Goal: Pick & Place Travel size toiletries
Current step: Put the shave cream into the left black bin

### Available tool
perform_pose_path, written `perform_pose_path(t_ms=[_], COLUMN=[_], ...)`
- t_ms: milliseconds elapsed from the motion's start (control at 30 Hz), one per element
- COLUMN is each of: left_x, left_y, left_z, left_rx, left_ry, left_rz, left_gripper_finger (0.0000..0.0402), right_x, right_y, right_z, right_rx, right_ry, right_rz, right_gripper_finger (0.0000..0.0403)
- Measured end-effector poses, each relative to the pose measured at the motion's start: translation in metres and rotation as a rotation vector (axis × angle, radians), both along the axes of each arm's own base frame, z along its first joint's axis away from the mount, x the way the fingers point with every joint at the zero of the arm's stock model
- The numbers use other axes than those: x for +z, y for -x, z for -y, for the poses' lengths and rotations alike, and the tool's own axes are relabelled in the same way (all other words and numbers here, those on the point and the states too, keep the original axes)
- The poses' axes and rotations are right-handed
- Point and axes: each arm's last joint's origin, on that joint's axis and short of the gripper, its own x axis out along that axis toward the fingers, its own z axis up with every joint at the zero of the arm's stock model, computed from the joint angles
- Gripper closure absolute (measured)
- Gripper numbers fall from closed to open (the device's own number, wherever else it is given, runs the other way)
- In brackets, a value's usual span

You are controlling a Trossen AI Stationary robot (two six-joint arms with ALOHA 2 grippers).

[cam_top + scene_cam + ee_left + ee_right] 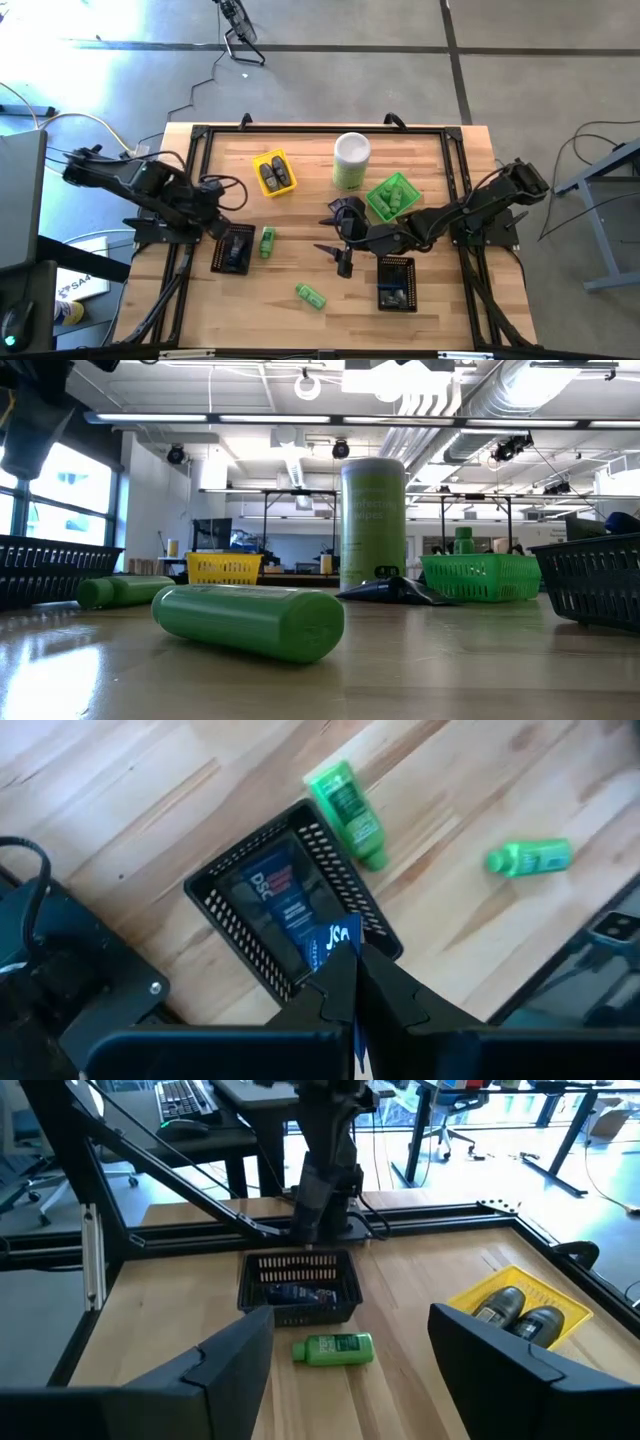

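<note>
My left gripper (348,982) (226,234) hovers over the near-left black mesh tray (232,925) (233,250), shut on a dark navy packet (338,934). Another navy packet (280,892) lies flat in that tray. Two bright green tubes lie on their sides on the wood: one (267,241) (333,1348) beside the tray, one (310,295) (250,620) nearer the near edge. My right gripper (336,240) (350,1365) is open at the table's middle, pointing at the first tube without touching it. Dark grey ovals (273,174) (520,1315) lie in the yellow tray. My left gripper pinches the navy packet by its end (345,952) between the two fingers, coming from above and pointing down. The packet's free end sticks out past the fingertips over the black tray's corner. Whether it touches the tray I cannot tell.
The tall pale-green canister (351,160) (373,525) stands at the far middle, with a dark flat piece (395,590) in front of it. A green tray (392,196) holds green items. A second black tray (396,283) sits near right. Bare wood lies along the near edge.
</note>
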Motion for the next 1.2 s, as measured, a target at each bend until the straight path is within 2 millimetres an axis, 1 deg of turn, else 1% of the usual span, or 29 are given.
perform_pose_path(t_ms=[133,400,533,833,933,1100,1200], left_x=[-0.005,-0.019,-0.025,-0.039,-0.042,-0.045,-0.048], left_y=[-0.01,-0.03,-0.035,-0.052,-0.056,-0.068,-0.071], left_z=[0.004,0.012,0.014,0.02,0.021,0.025,0.027], left_rx=[-0.007,-0.063,-0.057,-0.066,-0.066,-0.072,-0.08], left_ry=[0.0,0.005,-0.003,0.02,0.017,0.032,0.032], left_rz=[-0.054,-0.183,-0.266,-0.364,-0.377,-0.32,-0.324], left_gripper_finger=[0.0401,0.0401,0.0401,0.0401,0.0401,0.0401,0.0401], right_x=[0.0,0.0,-0.001,-0.001,-0.001,-0.001,-0.001], right_y=[0.0,0.0,0.0,0.0,0.0,0.0,0.0], right_z=[0.001,0.001,0.001,0.001,0.001,0.001,0.001], right_rx=[-0.03,-0.032,-0.032,-0.031,-0.031,-0.031,-0.031], right_ry=[0.012,0.013,0.013,0.016,0.016,0.017,0.016], right_rz=[-0.002,-0.003,-0.003,-0.004,-0.004,-0.004,-0.004], right_gripper_finger=[0.0144,0.0144,0.0144,0.0144,0.0144,0.0144,0.0144])
